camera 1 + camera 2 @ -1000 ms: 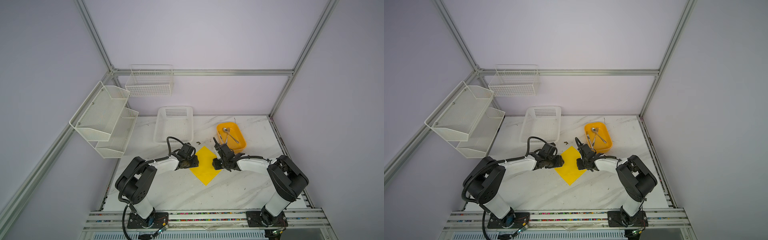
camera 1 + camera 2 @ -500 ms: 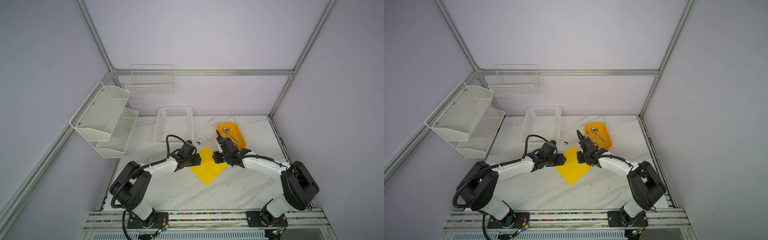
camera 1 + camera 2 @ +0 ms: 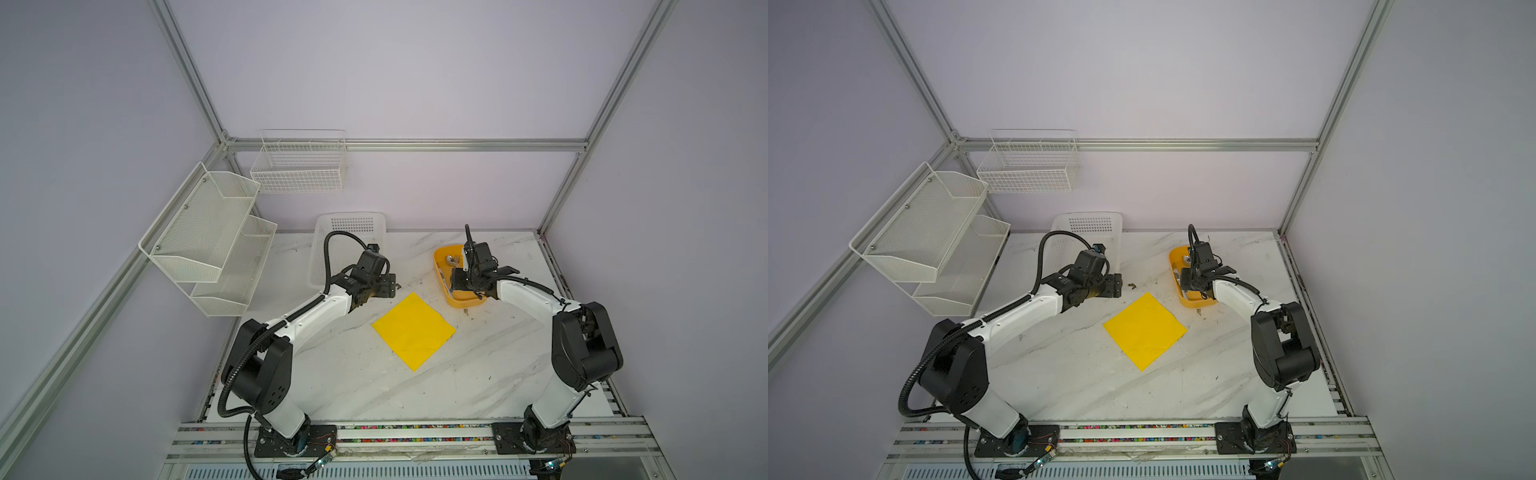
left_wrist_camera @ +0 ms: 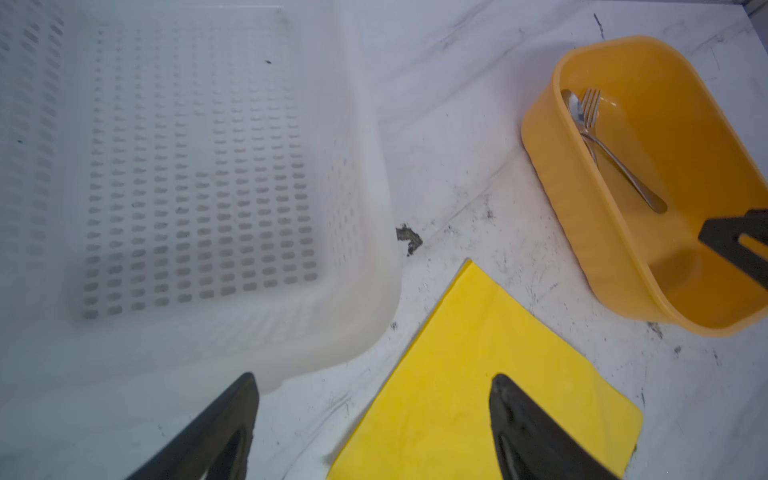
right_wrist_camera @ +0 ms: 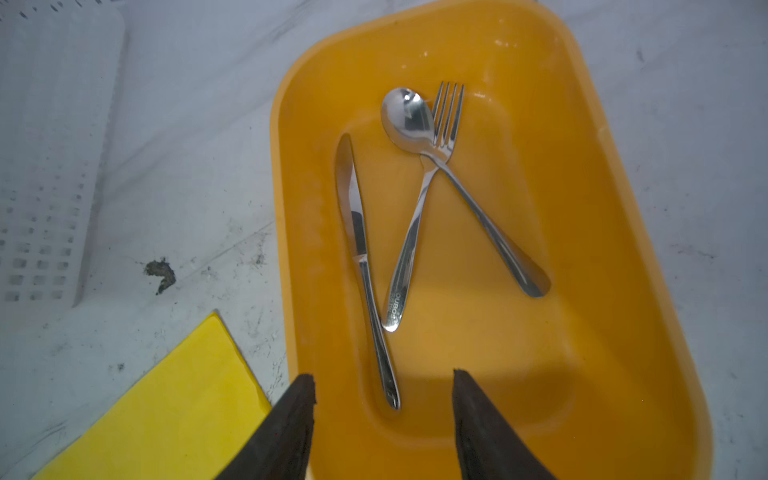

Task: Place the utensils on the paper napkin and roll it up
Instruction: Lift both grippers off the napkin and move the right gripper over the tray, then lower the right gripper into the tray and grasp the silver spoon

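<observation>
The paper napkin (image 3: pixel 413 330) (image 3: pixel 1144 330) is a bright yellow square lying flat on the marble table, one corner pointing to the back. The utensils lie in an orange tub (image 5: pixel 278 208) (image 3: pixel 465 302) to its right: a knife (image 5: pixel 361 257), a spoon (image 5: pixel 409 208) and a fork (image 5: pixel 478 195), with spoon and fork crossed. My right gripper (image 5: pixel 382 374) (image 3: pixel 455 284) hangs open over the tub's near end, the knife's handle tip between its fingers' lines, untouched. My left gripper (image 4: pixel 374 378) (image 3: pixel 390 286) is open and empty above the napkin's (image 4: pixel 478 395) far-left edge.
A white perforated basket (image 3: pixel 349 245) (image 4: pixel 166 166) stands at the back, just left of my left gripper. A wire shelf (image 3: pixel 208 237) hangs on the left wall and a wire basket (image 3: pixel 299 166) on the back wall. A dark smudge (image 4: pixel 409 239) marks the table near the napkin's far corner.
Both grippers have left the napkin's side corners and opened wider. The right one moved back-right over the orange tub; the left one drew back toward the white basket. The napkin stays flat.
</observation>
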